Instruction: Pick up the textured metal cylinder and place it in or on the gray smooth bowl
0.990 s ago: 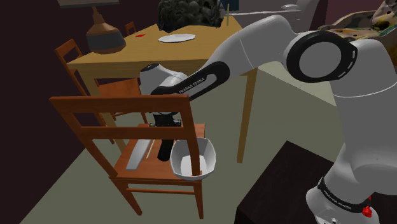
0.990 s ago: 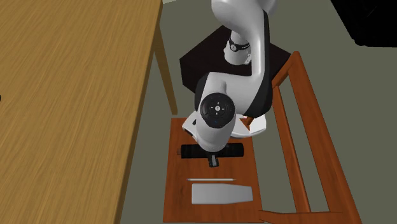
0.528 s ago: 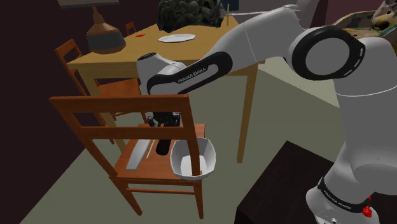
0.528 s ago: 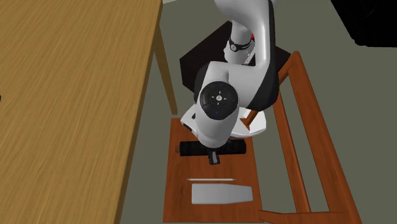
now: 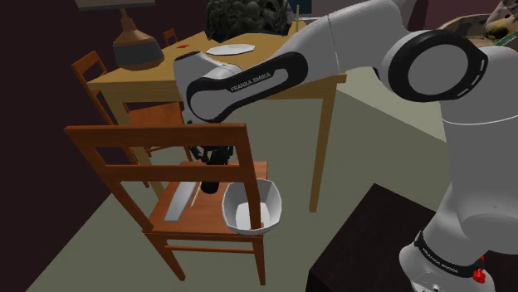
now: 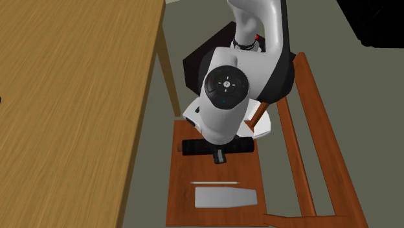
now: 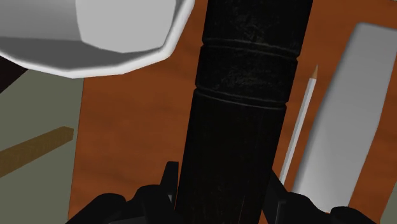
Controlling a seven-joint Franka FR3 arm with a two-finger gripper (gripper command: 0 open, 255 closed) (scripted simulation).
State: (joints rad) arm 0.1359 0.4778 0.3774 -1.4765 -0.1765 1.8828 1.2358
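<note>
The dark cylinder lies level between the gripper's fingers, which are closed partway and clasp its sides. In the shoulder view it is over the wooden chair seat, just beside the grey bowl, at the bowl's ten o'clock. A thin white stick and a grey slab lie on the seat.

"FRANKA EMIKA" in white on black panel of arm forearm.
</note>
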